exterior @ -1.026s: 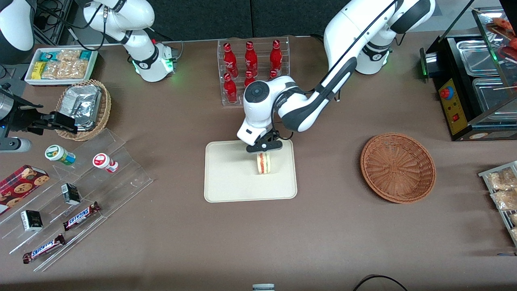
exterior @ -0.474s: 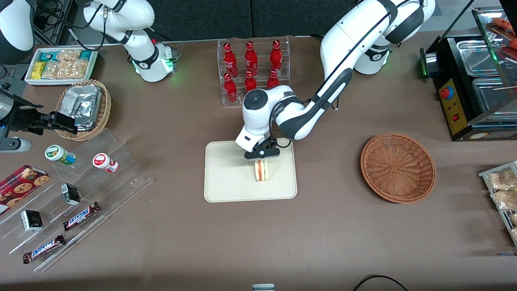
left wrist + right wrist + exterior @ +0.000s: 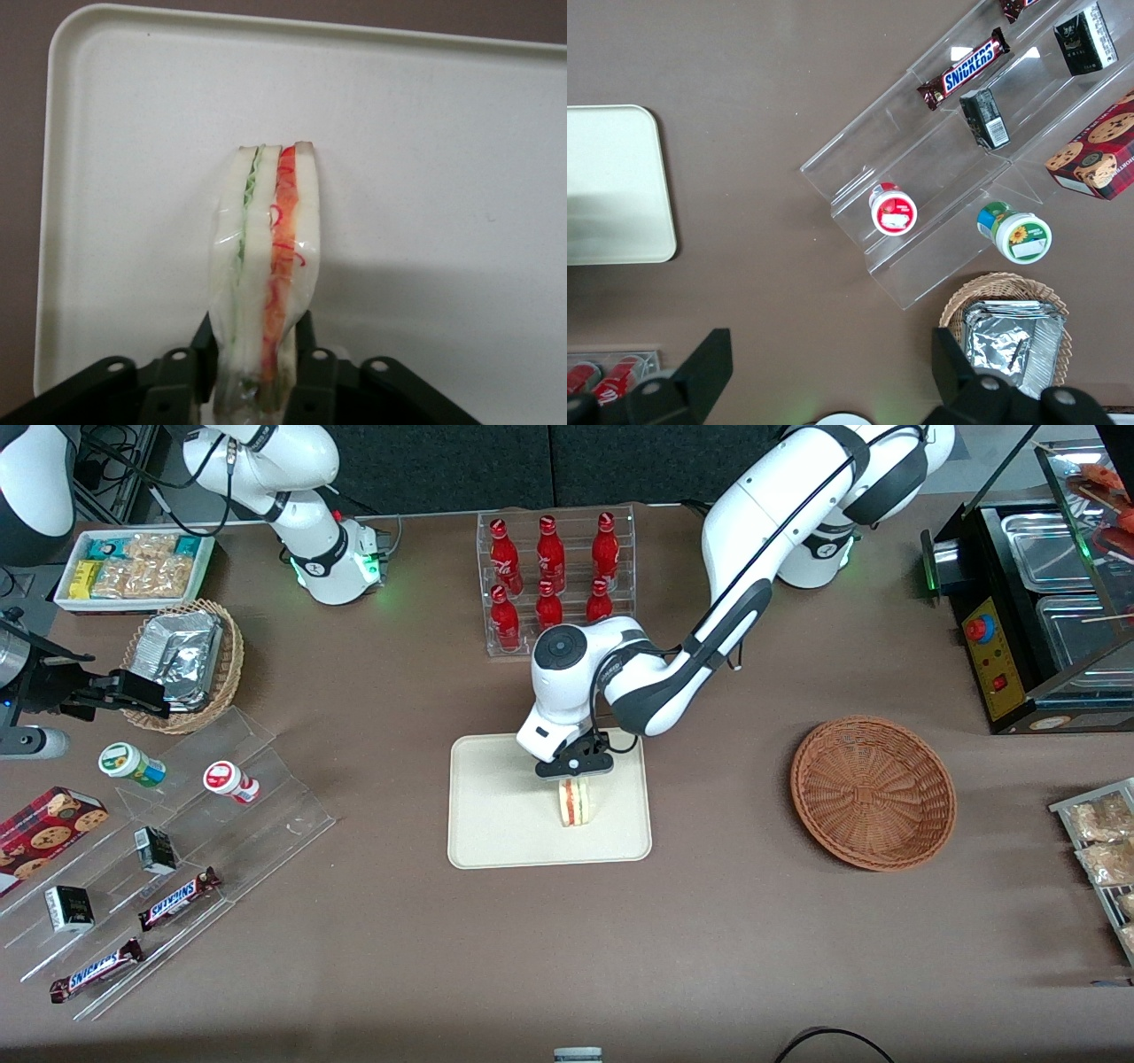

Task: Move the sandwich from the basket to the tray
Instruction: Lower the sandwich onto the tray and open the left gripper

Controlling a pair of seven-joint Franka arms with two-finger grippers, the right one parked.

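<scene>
2 black fingers [image 3: 306, 372] of the left arm's gripper [image 3: 574, 772] are clamped on the sandwich [image 3: 575, 802], 1 on each bread face, as the wrist view shows. The gripper hangs over the tray [image 3: 496, 815], and the sandwich stands on edge with its cut side facing up toward the front camera, red-orange and pale green layers showing between the white slices. In the wrist view the sandwich [image 3: 264, 266] is wrapped in clear film and casts a shadow on the tray [image 3: 425, 133]; whether its lower edge touches the tray surface cannot be told.

Taking the tray as landmark: the sandwich is over its half toward the working arm's end of the table. The reddish-brown basket [image 3: 873, 791] sits on the brown table [image 3: 726, 939] well apart from the tray, toward the working arm's end. A clear rack holding 6 red bottles [image 3: 549, 571] stands farther from the front camera than the tray. A tan basket of foil packets [image 3: 184, 662] and a clear tiered stand [image 3: 177, 868] with 2 Snickers bars lie toward the parked arm's end.
</scene>
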